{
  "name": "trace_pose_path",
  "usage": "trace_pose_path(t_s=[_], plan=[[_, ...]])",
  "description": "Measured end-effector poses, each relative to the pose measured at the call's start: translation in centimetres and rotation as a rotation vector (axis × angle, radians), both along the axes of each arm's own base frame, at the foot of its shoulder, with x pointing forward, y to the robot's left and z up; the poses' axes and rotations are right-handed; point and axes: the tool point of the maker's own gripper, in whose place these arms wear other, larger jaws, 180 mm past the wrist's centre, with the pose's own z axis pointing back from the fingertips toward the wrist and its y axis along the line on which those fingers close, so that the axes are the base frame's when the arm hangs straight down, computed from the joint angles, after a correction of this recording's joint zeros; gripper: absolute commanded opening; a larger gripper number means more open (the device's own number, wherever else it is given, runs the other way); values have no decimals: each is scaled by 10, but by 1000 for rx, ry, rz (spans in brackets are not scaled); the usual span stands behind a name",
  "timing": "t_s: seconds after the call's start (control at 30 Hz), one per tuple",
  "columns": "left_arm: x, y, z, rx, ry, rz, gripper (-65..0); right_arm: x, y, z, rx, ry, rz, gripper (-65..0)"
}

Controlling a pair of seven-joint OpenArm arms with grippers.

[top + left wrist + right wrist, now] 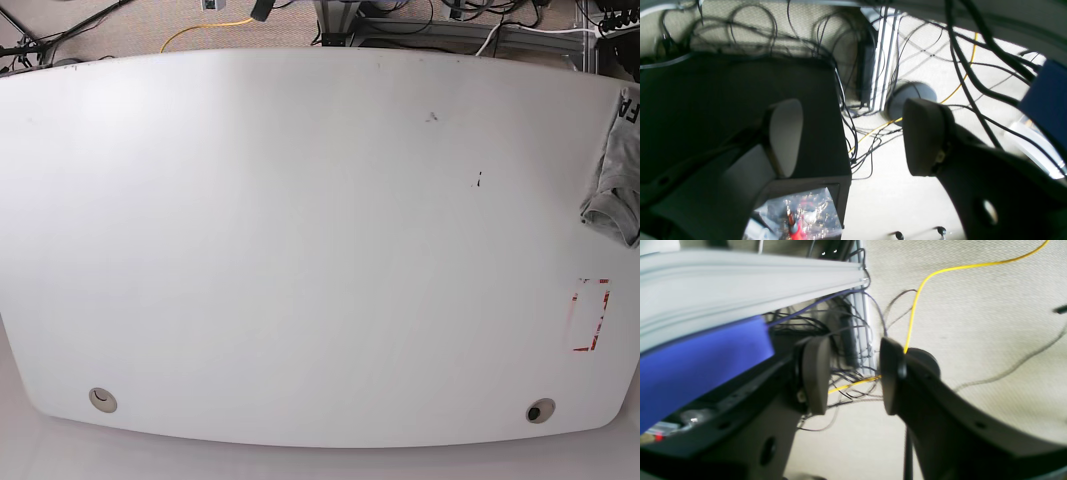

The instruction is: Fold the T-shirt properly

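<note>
The heather-grey T-shirt (620, 170) lies folded at the far right edge of the white table (300, 250), partly cut off by the frame, with black lettering (630, 108) at its top. Neither gripper shows in the base view. In the left wrist view my left gripper (857, 140) is open and empty, off the table, over the cabled floor. In the right wrist view my right gripper (853, 376) is open and empty, also over the floor beside an aluminium frame rail (740, 290). The shirt shows in neither wrist view.
A red outlined rectangle (590, 315) is marked on the table near the right edge. Two round grommets (101, 399) (540, 411) sit near the front edge. Tangled black cables (860, 140) and a yellow cable (917, 300) lie on the floor. A clear bag (800, 213) sits below the left gripper.
</note>
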Motion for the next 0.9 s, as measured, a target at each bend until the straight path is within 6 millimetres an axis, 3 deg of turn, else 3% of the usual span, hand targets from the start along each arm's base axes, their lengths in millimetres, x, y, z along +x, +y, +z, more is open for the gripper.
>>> trace_pose_path(t_s=[0.2, 0.3, 0.5, 0.77, 0.9], plan=[[24, -2, -4, 27, -18, 5, -222, 11, -7, -22, -70, 86, 54, -411], [35, 5, -7, 70, 23, -20, -222, 22, -4, -27, -76, 99, 101, -411], [64, 9, -10, 88, 9, -36, -222, 41, -16, -30, -115, 82, 115, -411], [46, 10, -11, 86, 68, -35, -221, 44, -20, -30, -121, 82, 120, -411], [46, 10, -11, 88, 69, -34, -221, 43, -25, -30, -129, 85, 124, -411]])
